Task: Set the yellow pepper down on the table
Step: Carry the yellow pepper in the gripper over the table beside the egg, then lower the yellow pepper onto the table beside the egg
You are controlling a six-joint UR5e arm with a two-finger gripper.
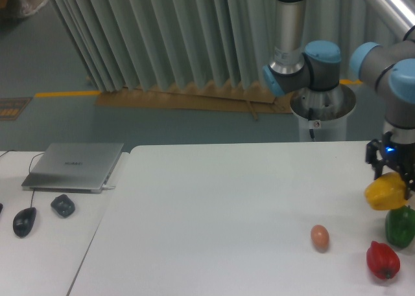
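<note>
Yellow pepper (pixel 386 192) in tool (pixel 389 177); hides green pepper (pixel 401 227) top.

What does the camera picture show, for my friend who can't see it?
A robot arm's end effector holds a yellow pepper above the right side of a white table. Below it sit a green pepper, a red pepper and an egg.

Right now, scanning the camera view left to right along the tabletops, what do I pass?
Mouse → dark lump → laptop → egg → red pepper. The yellow pepper, held in the claw, and the green pepper overlap at far right.
</note>
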